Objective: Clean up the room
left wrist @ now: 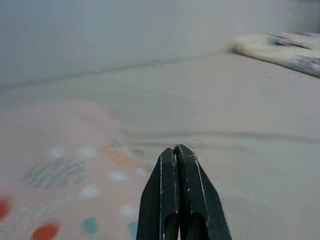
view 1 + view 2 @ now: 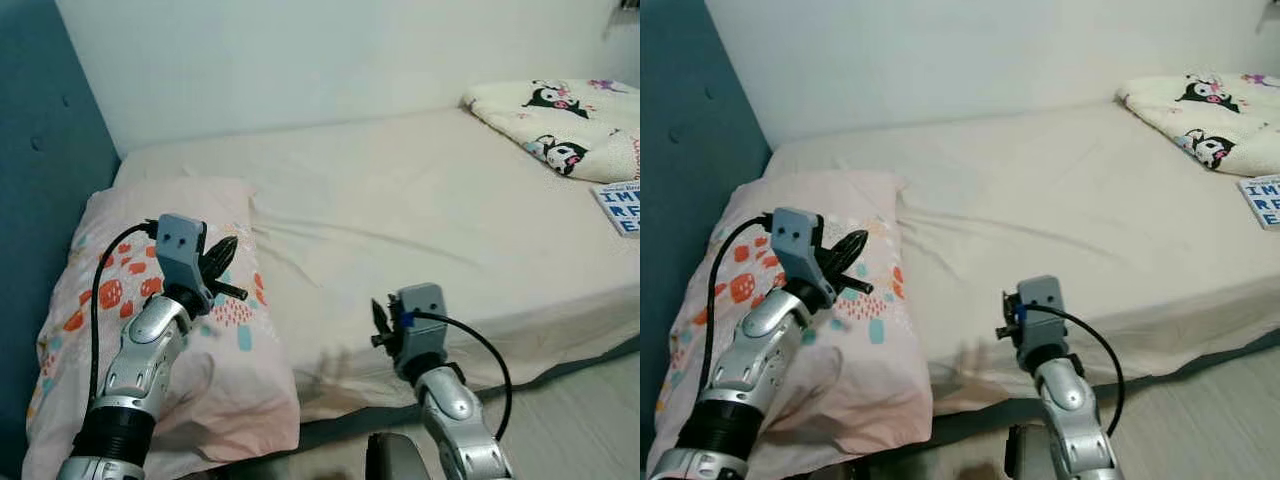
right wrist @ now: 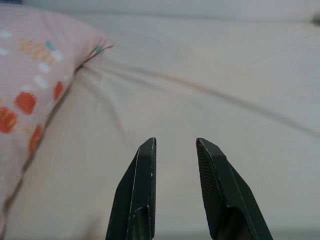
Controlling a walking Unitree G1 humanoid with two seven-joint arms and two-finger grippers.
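A pink pillow (image 2: 120, 330) with red, orange and teal marks lies at the head of the bed, by the blue headboard. My left gripper (image 2: 222, 255) hovers just above the pillow with its fingers (image 1: 176, 195) pressed together and nothing between them. My right gripper (image 2: 380, 318) hangs over the bed's front edge, right of the pillow, its fingers (image 3: 145, 190) apart and empty. The cream sheet (image 2: 400, 210) is wrinkled near the pillow. A folded cartoon-print blanket (image 2: 565, 125) lies at the far right end.
A blue padded headboard (image 2: 40, 180) stands on the left and a white wall (image 2: 330, 55) runs behind the bed. A blue-and-white printed item (image 2: 622, 208) lies on the sheet by the blanket. Pale floor (image 2: 570, 420) shows at the lower right.
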